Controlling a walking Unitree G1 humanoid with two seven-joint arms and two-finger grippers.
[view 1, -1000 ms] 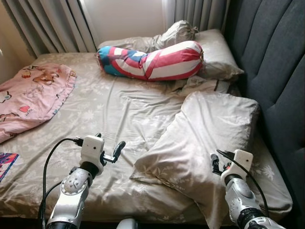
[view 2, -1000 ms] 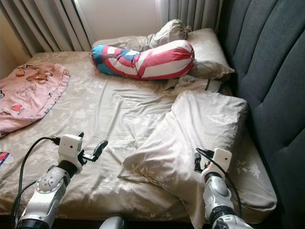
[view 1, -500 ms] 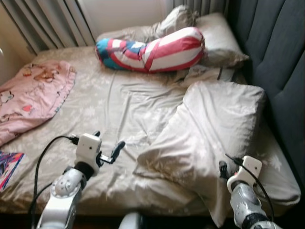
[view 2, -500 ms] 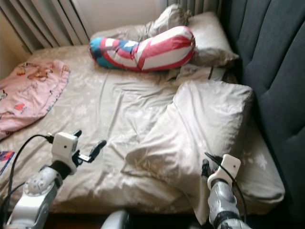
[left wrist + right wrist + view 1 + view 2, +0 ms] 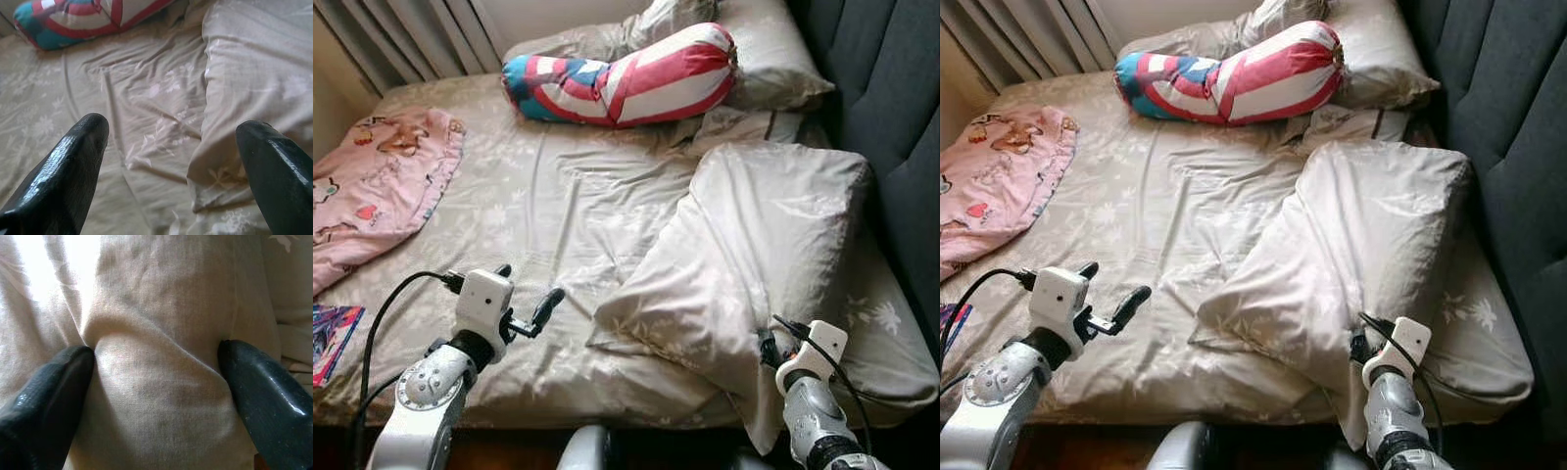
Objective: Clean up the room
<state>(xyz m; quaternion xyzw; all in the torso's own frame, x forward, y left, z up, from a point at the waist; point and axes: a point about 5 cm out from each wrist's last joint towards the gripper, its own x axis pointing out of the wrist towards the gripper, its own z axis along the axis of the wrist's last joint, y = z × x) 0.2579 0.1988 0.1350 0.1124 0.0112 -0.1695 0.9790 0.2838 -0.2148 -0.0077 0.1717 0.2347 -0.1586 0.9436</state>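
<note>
I am looking down on a bed (image 5: 548,206) covered with a rumpled beige floral sheet, a dark padded headboard (image 5: 891,88) along its right side. A large beige pillow (image 5: 754,245) lies tilted across the right half of the mattress, its lower corner hanging toward the near edge.

Right gripper (image 5: 156,382): pressed into the pillow's near corner. In the right wrist view the two black fingers (image 5: 46,396) stand apart with a fold of the pillowcase bulging between them; both fingertips touch fabric. I cannot tell whether the cloth is actually pinched or just bracketed.

Left gripper (image 5: 533,308): hovers above the sheet near the bed's front edge, left of the pillow, not touching anything. In the left wrist view its fingers are spread wide, with bare sheet and the pillow's edge showing between them.

Along the far side of the bed, a red, white and blue bolster (image 5: 622,78) rests against two more beige pillows (image 5: 769,59). A pink cartoon-print blanket (image 5: 377,191) is bunched on the far left of the mattress. A colourful booklet (image 5: 328,333) lies at the left front edge.
</note>
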